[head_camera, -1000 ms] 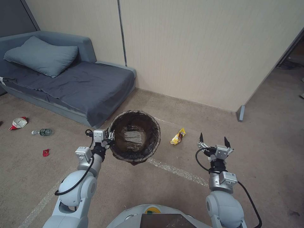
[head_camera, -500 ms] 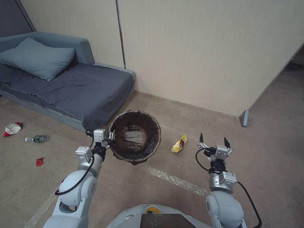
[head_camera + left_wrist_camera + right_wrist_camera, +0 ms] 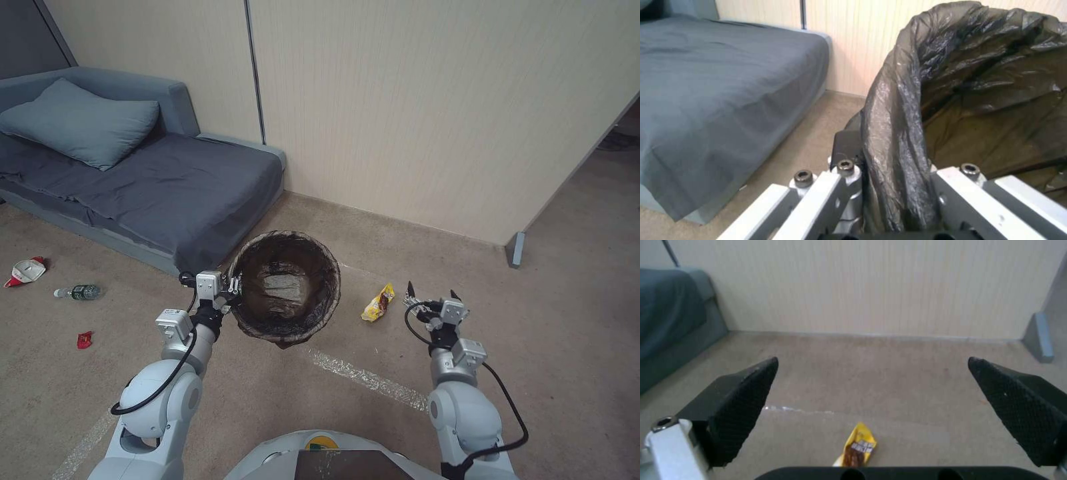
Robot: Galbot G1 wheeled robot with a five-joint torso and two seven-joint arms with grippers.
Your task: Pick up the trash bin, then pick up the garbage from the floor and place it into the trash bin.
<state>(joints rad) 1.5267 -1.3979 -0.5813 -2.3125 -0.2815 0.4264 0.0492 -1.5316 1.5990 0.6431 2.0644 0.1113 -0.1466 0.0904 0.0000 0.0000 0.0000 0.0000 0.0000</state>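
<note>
Your left gripper (image 3: 233, 288) pinches the trash bin (image 3: 287, 287) rim, mouth up beside the yellow wrapper (image 3: 377, 303); right gripper (image 3: 432, 293) hovers spread, lined up to grab it.

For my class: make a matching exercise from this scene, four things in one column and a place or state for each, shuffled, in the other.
1 trash bin
2 yellow snack wrapper
3 bottle
4 right claw

a open, above the floor
b on the floor near the sofa
c held by the left claw
d on the floor between bin and right claw

Pairs: 1-c, 2-d, 3-b, 4-a
</note>
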